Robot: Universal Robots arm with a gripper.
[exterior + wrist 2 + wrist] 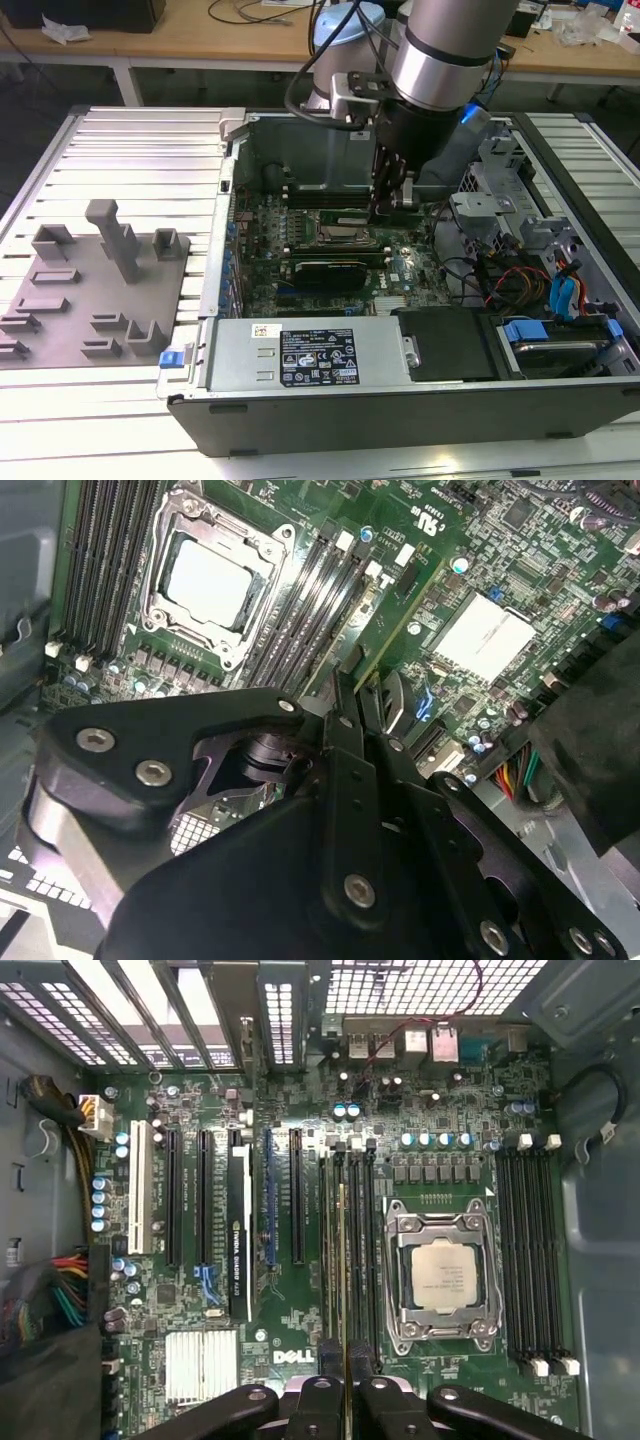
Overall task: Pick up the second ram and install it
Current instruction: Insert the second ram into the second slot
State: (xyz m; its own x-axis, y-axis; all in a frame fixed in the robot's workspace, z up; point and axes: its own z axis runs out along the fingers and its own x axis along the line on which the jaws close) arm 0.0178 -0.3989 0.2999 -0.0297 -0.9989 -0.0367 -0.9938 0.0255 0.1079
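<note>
The arm reaches down into the open computer case (420, 400), and its gripper (390, 205) stands low over the motherboard (330, 262), at the right-hand end of the processor socket (340, 238) as the exterior view shows it. In the first wrist view the gripper (345, 1390) has its two fingers (318, 1400) drawn narrow onto the second ram (343, 1280), which is seen edge-on as a thin stick running along the bank of memory slots just beside the square silver processor (440, 1275). The stick lies in line with one of those slots; whether it is seated in the slot or only resting above it cannot be told from this angle. In the second wrist view the second ram (405, 620) appears as a narrow green strip with a pale edge, leading from the fingers (345, 715) toward the slots beside the processor (205, 585). A further bank of slots (535, 1260) lies on the far side of the socket in the first wrist view, its white end latches visible. The black expansion card (238, 1250) stands upright in a long slot, apart from the gripper. On the exterior view's left a grey parts fixture (95, 285) sits on the ribbed table (130, 140), well apart from the arm. The power supply (300, 355) lies along the case's near wall.
</note>
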